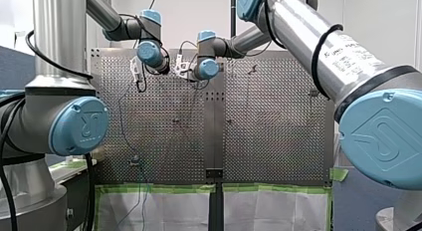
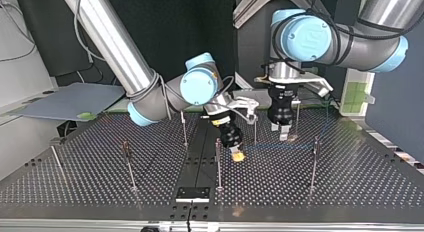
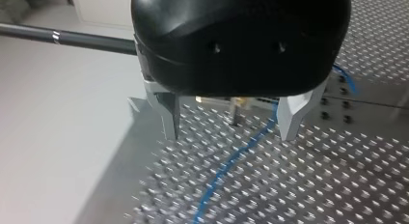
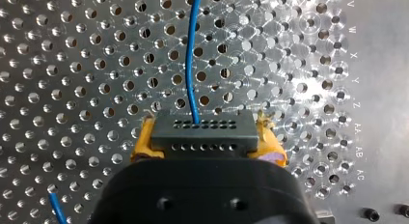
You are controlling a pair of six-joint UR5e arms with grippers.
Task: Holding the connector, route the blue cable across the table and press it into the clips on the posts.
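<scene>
Holding anything, that right gripper [image 4: 206, 139]?

Yes. Your right gripper has its yellow pads [image 4: 143, 146] closed on the 2 ends of the dark connector [image 4: 202, 130]. The connector lies crosswise between them, its rows of small holes facing the wrist camera.

Where is the blue cable [image 4: 192, 55]?

It comes out of the connector's far edge and runs straight ahead of that gripper, over the perforated table [image 4: 72, 64]. A second short stretch of blue shows beside the gripper's body, low on the table. From across the table you can see the cable run sideways from the yellow pads to a spot beneath your left gripper [image 2: 283, 132], close to the surface. A thin post [image 2: 218, 162] stands near the right gripper.

And the left one?

Your left gripper is wide open: its 2 metal fingers [image 3: 166, 115] stand well apart and clasp nothing. The blue cable passes under the gap between them, along the table. The gripper hangs low over the surface, and a second post [image 2: 298, 114] rises just beside it.
</scene>
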